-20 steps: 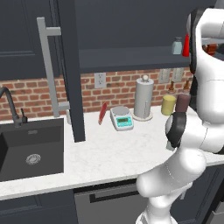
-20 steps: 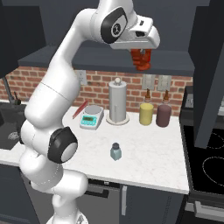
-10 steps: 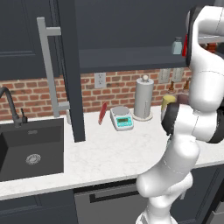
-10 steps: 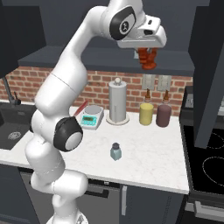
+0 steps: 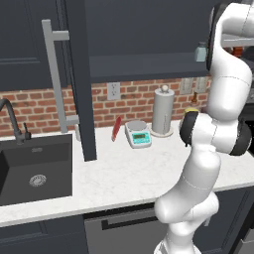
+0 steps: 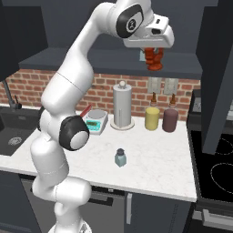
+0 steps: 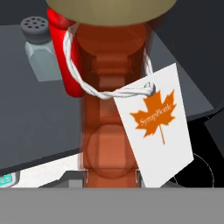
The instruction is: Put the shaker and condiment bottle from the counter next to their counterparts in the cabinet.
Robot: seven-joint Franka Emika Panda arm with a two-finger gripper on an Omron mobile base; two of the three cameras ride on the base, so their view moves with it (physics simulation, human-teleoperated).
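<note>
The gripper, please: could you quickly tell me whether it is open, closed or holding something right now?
Gripper: closed on the condiment bottle, held up at the cabinet shelf near the red squeeze bottle.

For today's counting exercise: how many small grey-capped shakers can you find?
2: one shaker stands on the counter; the other shaker sits on the cabinet shelf beside the red squeeze bottle.

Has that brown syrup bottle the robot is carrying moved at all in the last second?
Yes. In the right base view the condiment bottle has drifted slightly right along the cabinet shelf, from above the yellow canister's left edge to above its middle.
</note>
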